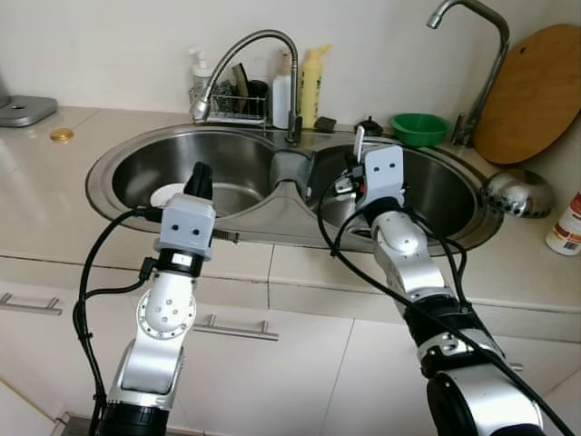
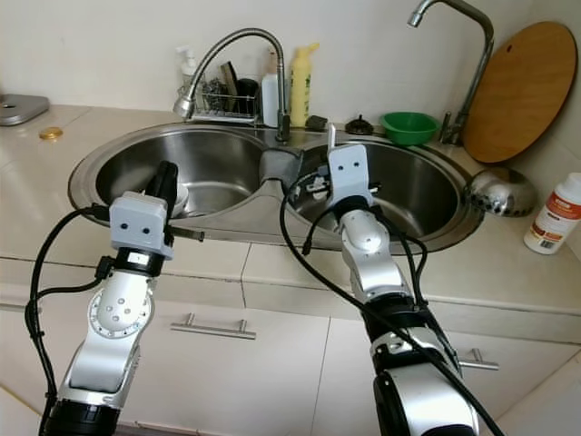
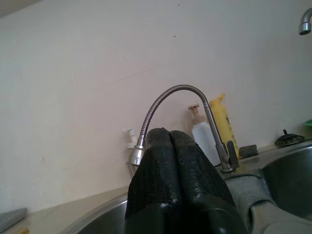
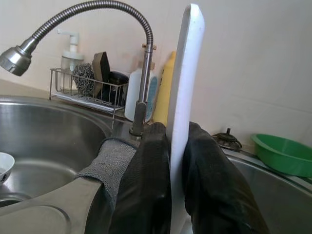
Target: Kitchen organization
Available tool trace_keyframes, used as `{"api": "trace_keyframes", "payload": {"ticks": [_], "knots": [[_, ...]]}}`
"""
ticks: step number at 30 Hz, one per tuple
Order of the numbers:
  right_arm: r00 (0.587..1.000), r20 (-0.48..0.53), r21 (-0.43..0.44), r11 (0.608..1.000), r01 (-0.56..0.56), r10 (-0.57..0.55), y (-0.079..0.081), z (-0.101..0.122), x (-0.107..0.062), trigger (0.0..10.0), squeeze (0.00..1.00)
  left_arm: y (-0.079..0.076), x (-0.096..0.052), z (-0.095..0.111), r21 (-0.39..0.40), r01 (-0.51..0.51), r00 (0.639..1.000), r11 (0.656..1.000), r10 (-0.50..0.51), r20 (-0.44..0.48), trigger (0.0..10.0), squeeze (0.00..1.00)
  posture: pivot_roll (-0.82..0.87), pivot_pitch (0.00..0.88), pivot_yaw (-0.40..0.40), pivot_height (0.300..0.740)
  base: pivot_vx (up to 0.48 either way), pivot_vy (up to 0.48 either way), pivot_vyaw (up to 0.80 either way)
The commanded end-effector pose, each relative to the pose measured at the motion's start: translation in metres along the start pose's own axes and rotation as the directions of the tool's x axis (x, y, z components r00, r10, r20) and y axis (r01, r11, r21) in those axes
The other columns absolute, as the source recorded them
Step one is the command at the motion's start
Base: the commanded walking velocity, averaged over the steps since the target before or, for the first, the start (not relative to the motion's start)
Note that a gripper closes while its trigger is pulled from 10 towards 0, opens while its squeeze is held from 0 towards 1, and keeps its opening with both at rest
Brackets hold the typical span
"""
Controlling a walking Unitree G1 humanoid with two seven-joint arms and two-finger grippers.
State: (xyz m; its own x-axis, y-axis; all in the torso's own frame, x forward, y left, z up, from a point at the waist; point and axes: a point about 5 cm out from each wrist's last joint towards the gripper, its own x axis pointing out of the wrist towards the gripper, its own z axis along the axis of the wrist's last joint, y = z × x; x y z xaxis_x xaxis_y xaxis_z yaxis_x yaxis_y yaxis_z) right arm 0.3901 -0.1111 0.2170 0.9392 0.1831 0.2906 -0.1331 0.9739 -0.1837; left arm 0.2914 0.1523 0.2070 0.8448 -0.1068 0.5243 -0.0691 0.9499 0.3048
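My right gripper is shut on a thin white flat piece, seen edge-on and held upright. It hangs over the left side of the right sink basin, and the white piece pokes up above the wrist. My left gripper is shut with nothing between its fingers. It hovers over the front rim of the left basin. A small white bowl lies in that basin, just beyond the left gripper. A grey cloth is draped over the divider between the basins.
A flexible faucet arches over the left basin, and a tall tap stands at the right. Behind the sink are a wire rack, bottles and a green bowl. A wooden board, steel bowl and bottle sit at right.
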Motion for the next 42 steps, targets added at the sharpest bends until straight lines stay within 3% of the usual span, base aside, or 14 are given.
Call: {"api": "trace_keyframes", "payload": {"ticks": [1, 17, 23, 27, 31, 33, 42], "knots": [[1.000, 0.001, -0.020, 1.000, -0.003, 0.003, 0.001, 0.004, 0.005, 10.0, 0.00, 0.000, 0.001, 0.006, -0.010, 0.001, 1.000, 1.000, -0.001, 0.027, 10.0, 0.00, -0.01, 0.000, -0.043, 0.740, 0.292, 0.000, 0.00], [0.993, -0.116, -0.076, 0.997, -0.024, 0.015, 0.002, -0.013, 0.006, 10.0, 0.00, -0.003, 0.000, 0.005, -0.018, 0.007, 1.000, 1.000, -0.007, 0.019, 10.0, 0.00, -0.01, 0.000, -0.046, 0.740, 0.290, 0.000, 0.00], [0.985, -0.168, -0.090, 0.995, -0.043, 0.028, 0.002, -0.019, 0.007, 10.0, 0.00, -0.005, -0.001, 0.003, -0.019, 0.013, 1.000, 1.000, -0.013, 0.011, 10.0, 0.00, -0.01, 0.000, -0.049, 0.740, 0.000, 0.000, 0.00], [0.960, -0.267, -0.099, 0.989, -0.111, 0.081, 0.006, -0.032, 0.004, 10.0, 0.00, -0.008, -0.001, 0.004, -0.013, 0.022, 1.000, 1.000, -0.022, 0.015, 10.0, 0.00, -0.01, 0.000, -0.049, 0.740, 0.000, 0.000, 0.00], [0.948, -0.302, -0.109, 0.984, -0.139, 0.101, 0.009, -0.037, 0.003, 10.0, 0.00, -0.008, -0.001, 0.003, -0.014, 0.023, 1.000, 1.000, -0.023, 0.013, 10.0, 0.00, -0.01, 0.000, -0.048, 0.740, 0.000, 0.000, 0.00], [0.918, -0.370, -0.111, 0.975, -0.194, 0.141, 0.014, -0.045, 0.001, 10.0, 0.00, -0.010, -0.001, 0.002, -0.011, 0.028, 1.000, 1.000, -0.028, 0.009, 10.0, 0.00, -0.01, 0.000, -0.044, 0.740, 0.000, 0.000, 0.00], [0.850, -0.490, -0.140, 0.945, -0.297, 0.195, 0.025, -0.059, -0.005, 10.0, 0.00, -0.014, 0.001, 0.001, -0.017, 0.042, 0.999, 0.999, -0.042, 0.009, 10.0, 0.00, -0.01, 0.000, -0.042, 0.740, 0.000, 0.000, 0.00]]}}
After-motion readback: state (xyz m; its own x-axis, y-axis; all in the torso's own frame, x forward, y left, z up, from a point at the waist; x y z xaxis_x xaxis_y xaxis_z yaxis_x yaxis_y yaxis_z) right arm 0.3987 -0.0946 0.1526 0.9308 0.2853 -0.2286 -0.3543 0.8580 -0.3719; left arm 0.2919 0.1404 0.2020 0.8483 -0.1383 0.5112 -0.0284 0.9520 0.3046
